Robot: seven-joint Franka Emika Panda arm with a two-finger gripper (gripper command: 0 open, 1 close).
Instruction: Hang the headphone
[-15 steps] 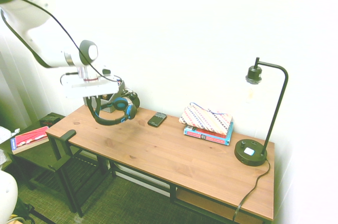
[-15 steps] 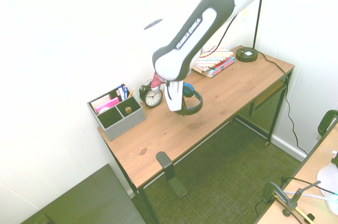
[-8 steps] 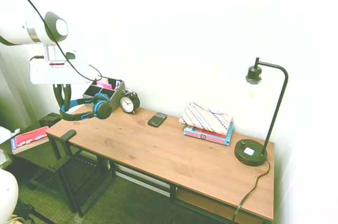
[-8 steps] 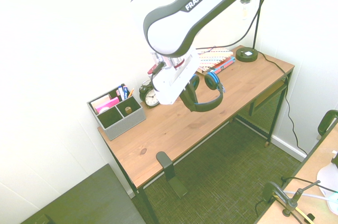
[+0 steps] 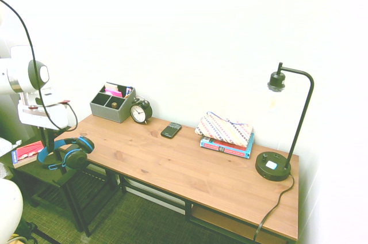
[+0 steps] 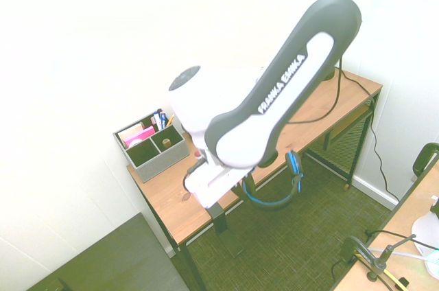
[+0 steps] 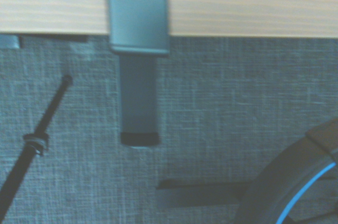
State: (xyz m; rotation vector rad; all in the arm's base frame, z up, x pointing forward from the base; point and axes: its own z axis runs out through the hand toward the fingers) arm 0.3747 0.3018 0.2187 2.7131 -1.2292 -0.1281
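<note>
Gripper (image 5: 54, 145) is clenching on the headphone (image 5: 76, 158), its fingers closing on the black headband edged in bright blue. Headphone is hanging in the air, near the front corner of the wooden desk (image 5: 172, 160), its round ear cups sitting out to one side of the grip. White arm (image 6: 281, 92) is reaching over the desk and partly covering it in the second exterior view.

Black hanger (image 6: 216, 217) is gripping the desk's front edge and jutting out over the carpet (image 6: 274, 253). Wrist view is showing the hanger lying across the edge, its lower part extending past the wood; a curved piece of the headband with its blue line is showing well apart from the hanger's upper part. No weight is resting on the hanger; the gripper is carrying the headphone.

Along the back of the desk, a grey organizer (image 5: 109, 113) is holding pens and pink and pale items. Black round alarm clock (image 5: 138, 113) is standing just beside it, its white face turning outward. Dark phone (image 5: 171, 130) is lying flat near the clock. Patterned pouch (image 5: 224, 129) is resting on stacked books (image 5: 226, 148). Black lamp (image 5: 273, 166) is standing at the far end, its head leaning over the desk. Red-covered book (image 5: 29, 151) is lying on the dark side table (image 6: 110, 257).
</note>
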